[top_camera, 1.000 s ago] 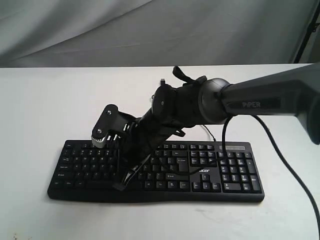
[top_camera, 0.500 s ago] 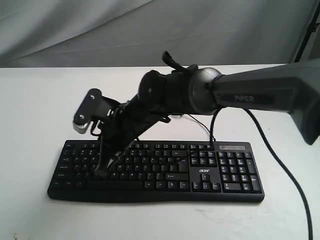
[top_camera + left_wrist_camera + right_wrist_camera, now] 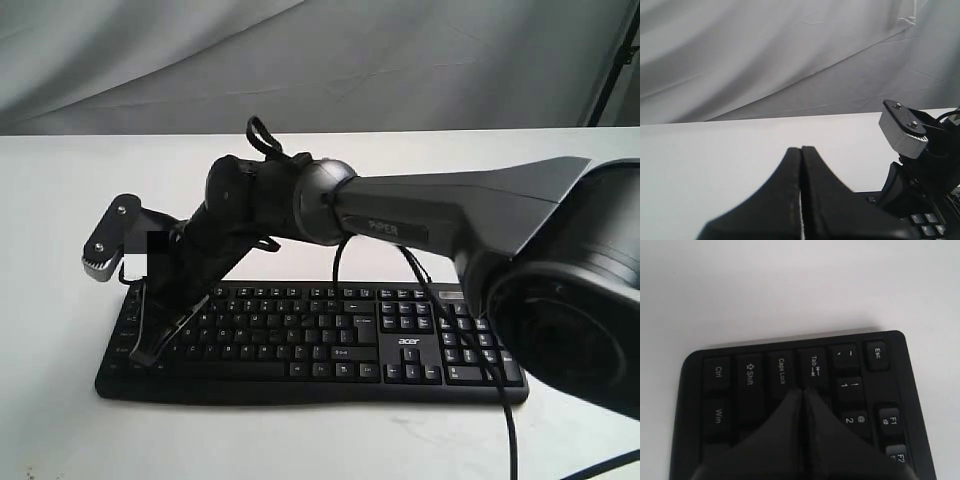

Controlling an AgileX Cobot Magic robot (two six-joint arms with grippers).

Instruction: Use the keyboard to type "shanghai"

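The black acer keyboard (image 3: 330, 335) lies on the white table (image 3: 60, 190). My right arm reaches across it to its left end. There my right gripper (image 3: 143, 355) points down with its fingers pressed together and holds nothing. In the right wrist view the right gripper's (image 3: 802, 390) tips sit just over the keys below Tab (image 3: 813, 366) and Caps Lock (image 3: 782, 371); whether they touch a key I cannot tell. My left gripper (image 3: 801, 148) is shut and empty, held above bare table beside the keyboard's corner (image 3: 927, 225). It does not show in the exterior view.
A grey cloth (image 3: 320, 60) hangs behind the table. The right arm's black cable (image 3: 497, 395) drops across the number pad and off the front. The right arm's grey wrist camera block (image 3: 103, 245) juts out past the keyboard's left end and shows as the camera block (image 3: 902, 131) near my left gripper.
My right arm has swept left along the keyboard, from the middle keys to the left end, with its gripper staying shut.
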